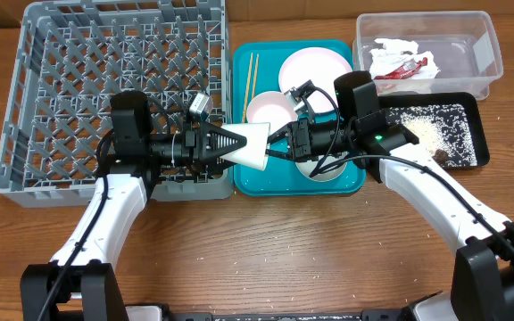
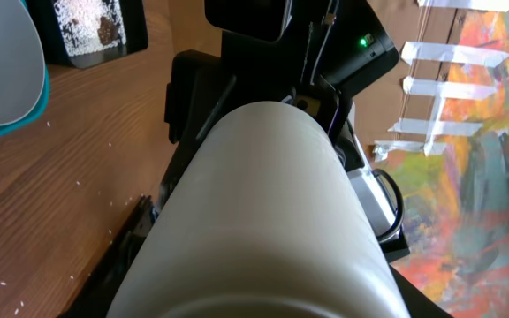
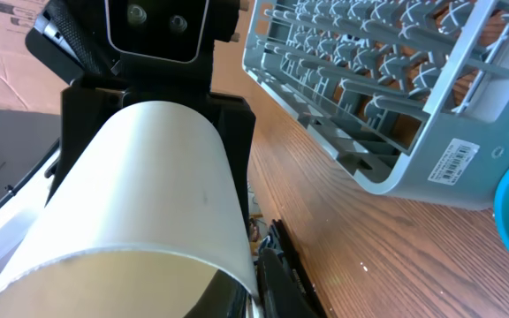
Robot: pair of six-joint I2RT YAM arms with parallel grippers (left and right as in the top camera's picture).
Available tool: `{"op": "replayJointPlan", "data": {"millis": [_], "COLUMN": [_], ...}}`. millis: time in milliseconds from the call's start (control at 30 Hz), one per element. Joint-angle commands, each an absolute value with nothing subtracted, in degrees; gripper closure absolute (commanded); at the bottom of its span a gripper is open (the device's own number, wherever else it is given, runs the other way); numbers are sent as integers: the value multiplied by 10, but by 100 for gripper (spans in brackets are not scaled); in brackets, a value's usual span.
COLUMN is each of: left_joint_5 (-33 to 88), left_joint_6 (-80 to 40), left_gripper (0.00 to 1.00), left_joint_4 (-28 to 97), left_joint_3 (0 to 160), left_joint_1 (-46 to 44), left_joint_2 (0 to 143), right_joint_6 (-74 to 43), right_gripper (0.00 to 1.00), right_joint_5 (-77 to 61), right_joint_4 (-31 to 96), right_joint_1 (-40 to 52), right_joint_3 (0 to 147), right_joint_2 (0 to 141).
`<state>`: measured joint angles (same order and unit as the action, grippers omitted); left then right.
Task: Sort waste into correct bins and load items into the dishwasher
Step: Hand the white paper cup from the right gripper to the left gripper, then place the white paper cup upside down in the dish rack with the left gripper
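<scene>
L gripper (image 1: 237, 143) straddles small white cup (image 1: 257, 147), grip unclear; R gripper (image 1: 276, 150) pinches its rim shut, cup sideways btwn them, axis arm-to-arm, dish rack (image 1: 16, 125) on L's side.

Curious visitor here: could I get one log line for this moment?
white cup: between both claws | right claw: shut on its rim | left claw: around it, grip unclear

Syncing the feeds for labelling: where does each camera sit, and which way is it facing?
Overhead: above the table, facing straight down; dish rack, teal tray, left arm, right arm.
Left wrist: on the left arm, facing along the white cup toward the right arm.
Right wrist: on the right arm, facing along the cup toward the left arm and rack.
Shared: the cup, in all three.
</scene>
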<state>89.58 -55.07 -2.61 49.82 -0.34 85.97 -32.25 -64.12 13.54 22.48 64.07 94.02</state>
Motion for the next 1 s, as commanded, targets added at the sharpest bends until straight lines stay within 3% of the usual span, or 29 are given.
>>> {"op": "replayJointPlan", "data": {"millis": [0, 67, 167, 267, 467, 600, 733, 967], "left_joint_5": [891, 883, 865, 833, 730, 678, 605, 397], "left_joint_6": [-544, -544, -544, -544, -529, -522, -485, -290], "left_gripper": [61, 65, 73, 72, 71, 67, 69, 69], "left_joint_4": [-32, -33, -61, -124, -129, -111, 1, 425], "left_joint_3": [506, 506, 506, 507, 509, 531, 590, 802], "left_joint_1": [0, 0, 6, 19, 40, 42, 41, 37], "left_joint_2": [858, 858, 858, 858, 858, 858, 857, 857], "right_joint_6": [-312, -312, -309, -296, -250, -235, -220, -220], "right_gripper": [91, 83, 60, 43, 30, 13, 1, 0], "right_joint_5": [-633, -632, -631, -631, -593, -531, -510, -452], "right_joint_4": [140, 140, 140, 144, 219, 265, 283, 298], "right_joint_1": [228, 228, 225, 203, 162, 162, 162, 162], "right_joint_3": [637, 637, 637, 637, 637, 637, 637, 637], "right_joint_2": [936, 936, 936, 936, 936, 936, 936, 936]}}
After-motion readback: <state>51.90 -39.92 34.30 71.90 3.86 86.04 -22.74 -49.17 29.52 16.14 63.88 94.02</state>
